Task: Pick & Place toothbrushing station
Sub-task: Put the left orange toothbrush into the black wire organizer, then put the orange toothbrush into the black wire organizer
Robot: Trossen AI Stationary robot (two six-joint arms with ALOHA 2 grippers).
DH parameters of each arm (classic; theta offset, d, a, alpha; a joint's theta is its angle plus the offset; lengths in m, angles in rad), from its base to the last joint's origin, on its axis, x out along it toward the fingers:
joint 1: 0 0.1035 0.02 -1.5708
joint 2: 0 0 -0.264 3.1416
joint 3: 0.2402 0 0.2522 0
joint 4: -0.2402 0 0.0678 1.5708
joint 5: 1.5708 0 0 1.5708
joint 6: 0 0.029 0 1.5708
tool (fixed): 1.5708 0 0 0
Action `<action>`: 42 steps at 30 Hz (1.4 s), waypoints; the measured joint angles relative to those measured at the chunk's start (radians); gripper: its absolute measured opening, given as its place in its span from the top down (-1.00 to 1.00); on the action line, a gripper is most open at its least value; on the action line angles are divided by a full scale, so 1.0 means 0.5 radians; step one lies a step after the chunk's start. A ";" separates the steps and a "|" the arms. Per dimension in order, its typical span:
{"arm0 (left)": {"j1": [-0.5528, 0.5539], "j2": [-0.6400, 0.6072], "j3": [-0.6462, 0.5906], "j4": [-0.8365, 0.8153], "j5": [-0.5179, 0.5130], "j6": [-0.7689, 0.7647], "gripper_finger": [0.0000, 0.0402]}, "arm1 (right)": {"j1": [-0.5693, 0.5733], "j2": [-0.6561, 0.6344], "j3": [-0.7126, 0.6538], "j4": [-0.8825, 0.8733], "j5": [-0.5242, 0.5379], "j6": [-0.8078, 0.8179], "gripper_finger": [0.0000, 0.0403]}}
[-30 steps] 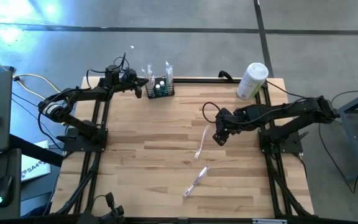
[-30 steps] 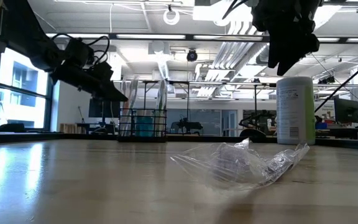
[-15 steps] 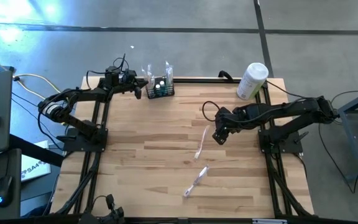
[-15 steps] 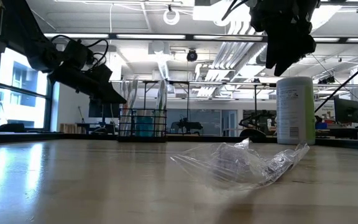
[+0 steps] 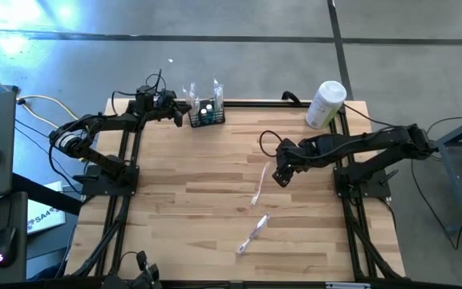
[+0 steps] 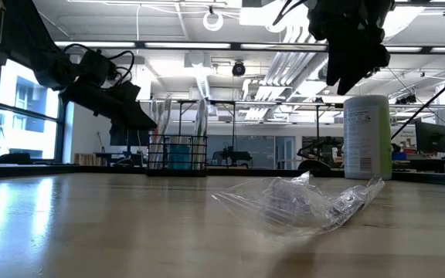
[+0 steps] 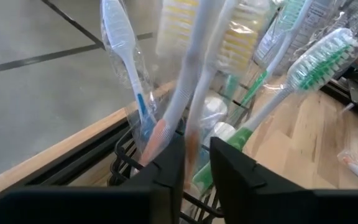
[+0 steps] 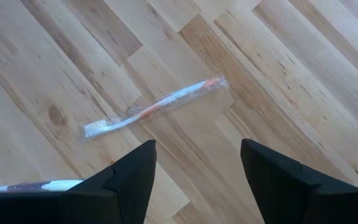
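Note:
The toothbrushing station is a small black wire rack at the table's far edge, with several wrapped toothbrushes standing in it. My left gripper reaches level to the rack from its left. Its fingers stand a little apart, with a white-and-orange brush handle between them. My right gripper hangs open above mid-table, right of centre. A wrapped toothbrush lies flat on the wood under it. My left gripper has the standing brush's handle in the narrow gap between its fingers, which come in level across the handle. The brush's lower end stands in the rack. A dark gap shows beside the handle, and I cannot tell whether either finger touches it.
A tall white cylindrical container stands at the far right corner. A second wrapped toothbrush lies nearer the front edge and shows as crumpled clear film in the low view. Bare wood spreads across the table's left half.
My left gripper has rolled slightly about its own pointing line while staying at the rack. The brushes on the table lie as before.

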 joint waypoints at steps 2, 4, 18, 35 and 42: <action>0.000 0.000 0.000 0.000 0.000 -0.006 0.54 | 0.000 0.002 0.000 0.018 -0.004 -0.002 -0.14; 0.000 0.000 0.000 0.000 0.000 -0.022 0.42 | 0.002 0.000 0.000 0.028 0.001 -0.005 -0.14; 0.013 -0.076 0.000 -0.007 0.003 -0.347 0.03 | 0.002 0.000 0.000 0.054 -0.006 -0.031 -0.14; 0.000 -0.649 0.002 -0.135 0.224 -0.468 0.03 | -0.014 -0.001 0.000 0.067 0.123 -1.489 -0.14; -0.303 -0.953 0.002 -0.392 0.251 -0.539 0.03 | -0.036 -0.001 0.000 0.110 0.110 -1.983 -0.14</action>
